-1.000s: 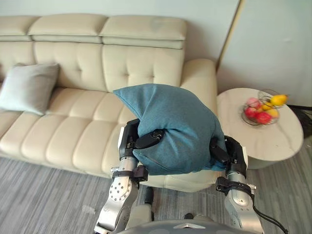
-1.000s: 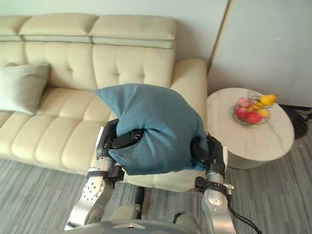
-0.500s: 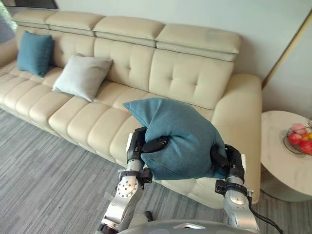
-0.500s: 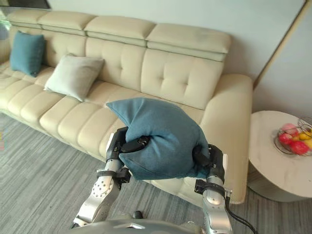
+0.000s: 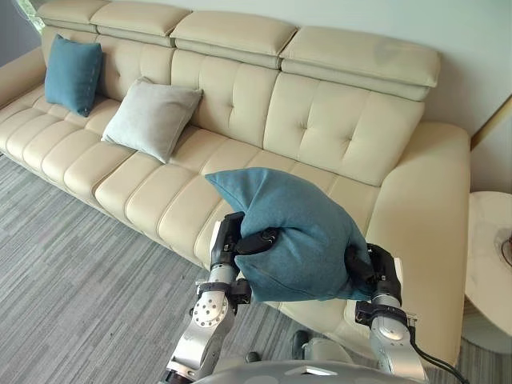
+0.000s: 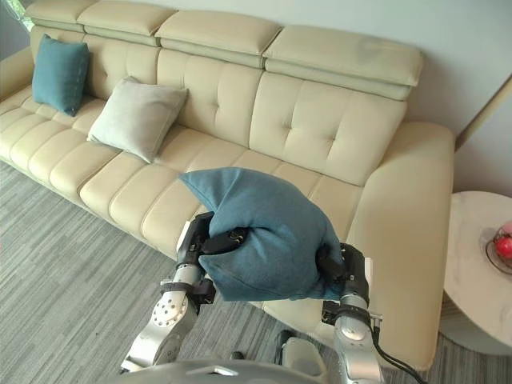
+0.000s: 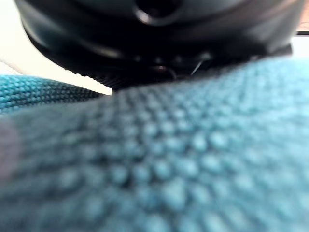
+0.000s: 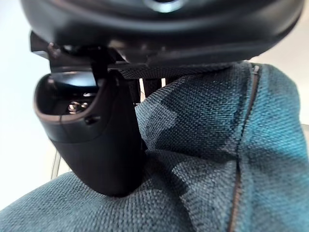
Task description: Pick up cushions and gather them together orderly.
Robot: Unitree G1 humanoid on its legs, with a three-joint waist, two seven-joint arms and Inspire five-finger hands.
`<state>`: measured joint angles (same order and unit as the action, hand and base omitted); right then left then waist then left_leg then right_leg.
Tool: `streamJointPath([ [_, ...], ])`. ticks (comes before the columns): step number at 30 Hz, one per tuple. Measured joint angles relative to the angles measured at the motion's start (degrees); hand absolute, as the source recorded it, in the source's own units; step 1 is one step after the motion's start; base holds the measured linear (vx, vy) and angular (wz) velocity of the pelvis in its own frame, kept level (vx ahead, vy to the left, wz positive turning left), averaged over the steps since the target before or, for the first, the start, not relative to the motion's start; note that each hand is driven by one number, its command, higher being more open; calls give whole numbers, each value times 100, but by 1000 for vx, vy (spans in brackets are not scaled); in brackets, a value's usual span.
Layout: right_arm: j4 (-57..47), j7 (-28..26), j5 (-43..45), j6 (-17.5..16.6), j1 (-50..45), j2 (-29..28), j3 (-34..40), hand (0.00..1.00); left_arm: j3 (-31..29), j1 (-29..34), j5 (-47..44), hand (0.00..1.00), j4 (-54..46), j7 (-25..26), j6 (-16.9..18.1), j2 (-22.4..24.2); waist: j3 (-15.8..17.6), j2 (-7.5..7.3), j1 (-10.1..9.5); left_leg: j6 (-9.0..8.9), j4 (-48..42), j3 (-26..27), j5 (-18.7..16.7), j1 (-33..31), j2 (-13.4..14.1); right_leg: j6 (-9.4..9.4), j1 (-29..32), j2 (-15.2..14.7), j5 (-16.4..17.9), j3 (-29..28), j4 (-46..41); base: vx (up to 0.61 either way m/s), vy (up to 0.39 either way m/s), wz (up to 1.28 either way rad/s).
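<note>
I hold a teal cushion (image 5: 300, 240) in front of me, above the front edge of the cream sofa (image 5: 320, 128). My left hand (image 5: 240, 242) grips its left side with the thumb curled onto the fabric. My right hand (image 5: 366, 270) clamps its right side, and in the right wrist view the thumb (image 8: 96, 130) presses into the cloth (image 8: 217, 159). Teal weave (image 7: 193, 169) lies right against the left palm. A grey cushion (image 5: 152, 120) leans on the sofa's back further left. A second teal cushion (image 5: 74, 74) stands at the sofa's far left end.
A round pale side table (image 5: 490, 256) stands beyond the sofa's right armrest, with the edge of a fruit bowl (image 6: 500, 248) on it. Grey striped carpet (image 5: 72, 272) stretches in front of the sofa to my left.
The camera has swung left: the sofa's left end and the far teal cushion have come into view, and the table has slid to the right edge. Both hands still hold the cushion.
</note>
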<state>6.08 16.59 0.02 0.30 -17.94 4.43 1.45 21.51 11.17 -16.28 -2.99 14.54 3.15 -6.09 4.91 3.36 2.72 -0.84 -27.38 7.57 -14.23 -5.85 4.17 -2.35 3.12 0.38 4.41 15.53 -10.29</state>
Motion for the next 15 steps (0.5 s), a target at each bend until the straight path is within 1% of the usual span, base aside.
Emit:
streamJointPath([
  [1,-197,1,2,13,-133,0,-4,0,-16,42,-2,0,-7,-10,0,12,1,4,-63,5,-705,57,-4,-168,130,-5,-196,63,3,-19,74,317,-21,-24],
  [2,-599,19,1,23,-312,2,-10,0,-61,205,-8,0,-144,-13,4,35,13,-17,-245,13,-1882,310,-87,-517,468,-162,-532,136,111,-215,158,318,13,-46],
  [4,-785,51,-1,20,-255,7,-4,0,-68,292,-9,0,-250,-13,49,53,9,-21,-316,31,-2060,265,-264,-767,693,-193,-623,144,132,-431,177,265,125,-67],
  [5,-809,102,-1,15,-147,6,1,0,-91,289,-9,0,-264,-18,111,100,19,-41,-402,29,-1627,146,-350,-870,761,-184,-627,59,138,-650,174,203,216,-76],
  [7,-808,132,-4,15,-110,5,3,0,-99,291,-8,0,-265,-23,122,135,19,-41,-428,-11,-788,-241,-318,-872,687,-147,-635,-55,158,-849,141,136,241,-60],
  [8,-799,139,-5,16,-112,6,3,0,-99,294,-7,0,-266,-26,122,132,12,-29,-428,-106,-139,-601,-136,-781,568,4,-633,-130,247,-964,80,163,331,-60],
  [9,-764,139,-12,15,-104,14,4,0,-99,319,-3,0,-264,-27,122,123,-24,71,-423,-601,537,-1033,645,-607,524,368,-630,-130,471,-1165,-7,153,336,-49],
  [10,-669,138,-25,15,-77,-32,0,0,-113,312,-2,0,-223,-27,124,80,-25,-11,-421,-552,486,-976,603,-577,466,441,-655,-205,520,-1240,-4,142,315,-38],
  [11,-560,140,-43,33,-110,-182,4,0,-126,322,-1,0,-186,-25,103,38,-26,-170,-386,-500,531,-948,599,-457,299,471,-679,-372,516,-1318,-14,93,223,-9],
  [12,-547,143,-49,33,-137,-229,5,0,-125,322,0,0,-188,-26,103,33,-24,-226,-371,-478,528,-944,587,-449,231,492,-680,-441,529,-1362,-18,114,302,-25],
  [13,-506,140,-66,67,-150,-287,-16,0,-134,339,0,0,-189,-23,103,17,-21,-301,-407,-417,513,-767,552,-416,165,541,-640,-545,512,-1489,-32,74,231,-33],
  [15,-506,124,-177,81,-152,-303,-55,0,-150,405,-1,0,-223,-20,103,-28,-24,-313,-432,-333,508,-586,503,-361,104,616,-603,-651,466,-1627,-27,58,203,-41],
])
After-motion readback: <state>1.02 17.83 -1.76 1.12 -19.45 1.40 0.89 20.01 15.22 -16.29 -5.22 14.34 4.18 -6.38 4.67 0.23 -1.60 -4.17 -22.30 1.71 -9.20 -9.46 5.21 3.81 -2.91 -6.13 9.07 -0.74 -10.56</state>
